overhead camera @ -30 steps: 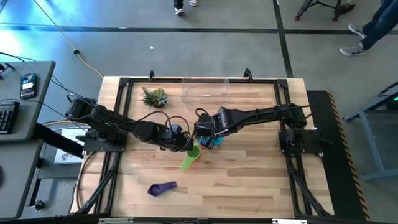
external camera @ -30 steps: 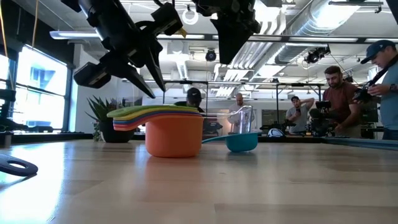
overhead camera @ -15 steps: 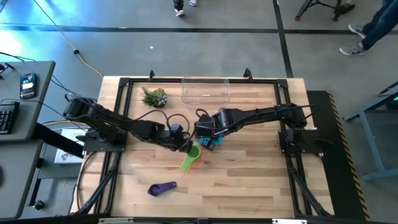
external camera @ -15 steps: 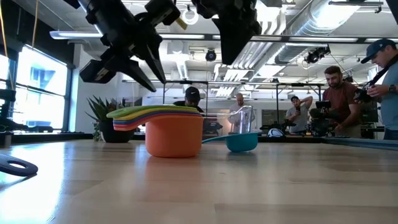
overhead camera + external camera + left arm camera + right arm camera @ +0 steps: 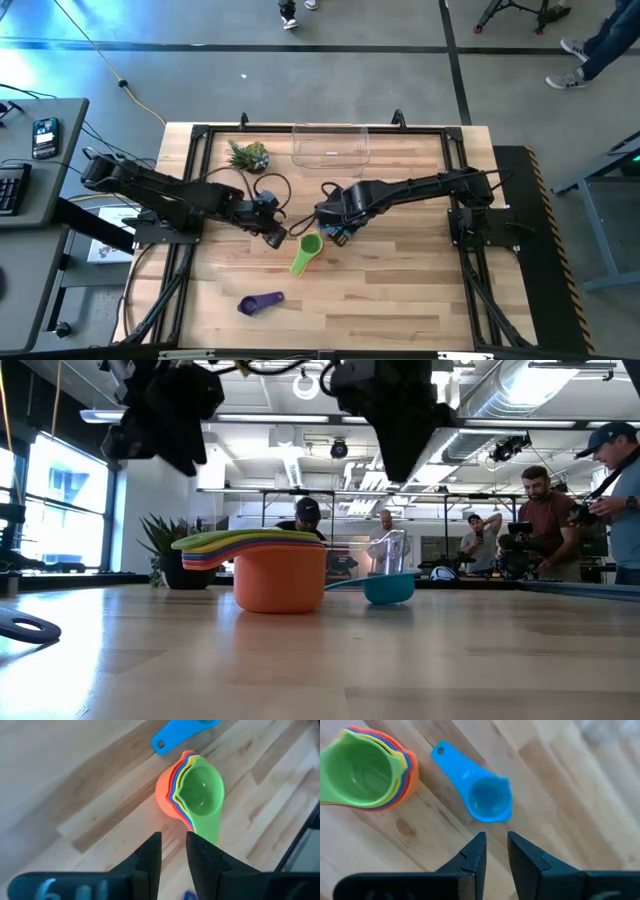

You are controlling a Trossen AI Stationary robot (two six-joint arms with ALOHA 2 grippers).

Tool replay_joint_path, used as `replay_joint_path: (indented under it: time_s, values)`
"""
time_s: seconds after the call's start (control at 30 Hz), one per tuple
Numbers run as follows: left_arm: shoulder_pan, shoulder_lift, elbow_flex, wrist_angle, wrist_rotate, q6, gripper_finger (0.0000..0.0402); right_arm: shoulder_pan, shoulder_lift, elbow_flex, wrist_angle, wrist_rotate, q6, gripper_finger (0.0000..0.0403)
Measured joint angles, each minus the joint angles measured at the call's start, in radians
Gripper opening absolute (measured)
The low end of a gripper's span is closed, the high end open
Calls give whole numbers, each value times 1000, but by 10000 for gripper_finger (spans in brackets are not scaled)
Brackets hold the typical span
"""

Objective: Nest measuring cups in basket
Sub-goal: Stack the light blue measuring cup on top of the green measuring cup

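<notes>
A nested stack of cups (image 5: 308, 250), green on top with yellow, blue, red and orange below, stands on its orange base mid-table (image 5: 270, 565) (image 5: 195, 795) (image 5: 367, 770). A teal-blue cup (image 5: 487, 800) sits upright just beside the stack (image 5: 390, 588). A purple cup (image 5: 260, 302) lies apart near the table's near edge. The clear basket (image 5: 330, 143) stands at the far edge. My left gripper (image 5: 278, 238) (image 5: 174, 847) hovers left of the stack, part open. My right gripper (image 5: 333, 228) (image 5: 497, 845) hovers above the teal-blue cup, part open.
A small spiky green plant (image 5: 248, 156) stands left of the basket at the far edge. Bare wood lies right of the cups and along the near edge. A black frame rims the table. People stand in the room beyond.
My left gripper has drawn back from the stack toward the table's left and risen. The right gripper has shifted slightly toward the near edge above the teal-blue cup. The stack and cups have not moved.
</notes>
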Motion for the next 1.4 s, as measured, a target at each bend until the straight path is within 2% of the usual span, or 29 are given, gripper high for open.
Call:
replay_joint_path:
  time_s: [0.23, 0.47, 0.8, 1.13, 1.23, 1.4]
  values:
    - [0, -133, 1, -179, -27, 143, 78, 35, 1, -120, 74, -43, 231, 71]
    - [0, -215, 1, -280, -33, 230, 79, 62, 1, -180, 211, -42, 431, 71]
    - [0, -255, 0, -337, -38, 299, 78, 88, 0, -246, 274, 91, 752, 75]
    - [0, -253, 1, -333, -38, 364, 78, 84, 0, -349, 353, 124, 934, 121]
    - [0, -253, 1, -333, -42, 364, 79, 81, 0, -353, 352, 175, 971, 124]
    - [0, -253, 1, -333, -45, 364, 79, 60, 0, -353, 346, 176, 960, 124]
